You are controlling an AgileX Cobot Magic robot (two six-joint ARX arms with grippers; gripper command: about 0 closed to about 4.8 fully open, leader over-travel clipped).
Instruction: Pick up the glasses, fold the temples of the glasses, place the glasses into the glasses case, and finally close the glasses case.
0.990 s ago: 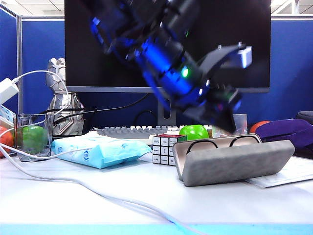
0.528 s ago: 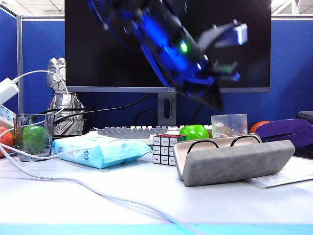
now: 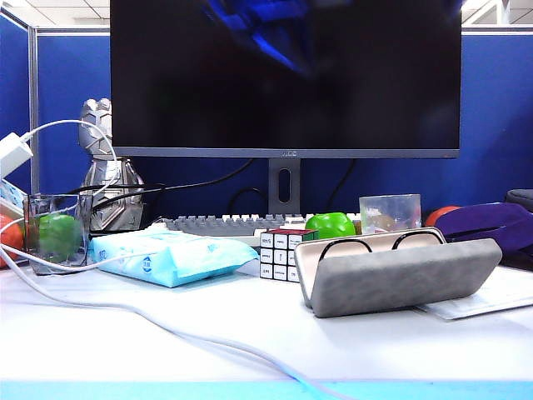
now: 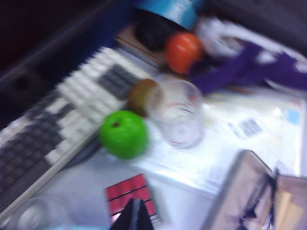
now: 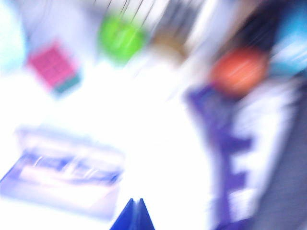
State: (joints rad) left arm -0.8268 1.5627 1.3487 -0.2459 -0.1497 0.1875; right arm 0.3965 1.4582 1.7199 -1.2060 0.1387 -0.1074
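Observation:
The grey glasses case [image 3: 400, 283] lies open on the white table, lid tilted toward the camera. The black-framed glasses [image 3: 379, 243] rest inside against the lining, temples hidden. In the exterior view only a blue blur of an arm [image 3: 266, 29] shows at the top edge. My left gripper [image 4: 135, 211] is shut and empty, high above the Rubik's cube [image 4: 127, 191], with the case [image 4: 240, 191] and glasses [image 4: 259, 201] off to one side. My right gripper [image 5: 135, 203] is shut and empty, high over the table beside the blurred case [image 5: 67, 167].
A Rubik's cube [image 3: 279, 254] and a pale blue tissue pack [image 3: 166, 254] sit left of the case. Behind are a green apple [image 3: 331, 223], a keyboard [image 3: 216, 222], a clear cup [image 3: 390, 212] and a monitor. A white cable [image 3: 166, 329] crosses the front.
My left arm has risen from above the case almost out of the exterior view. The jaws that stood apart are now shut. Case and glasses have not moved.

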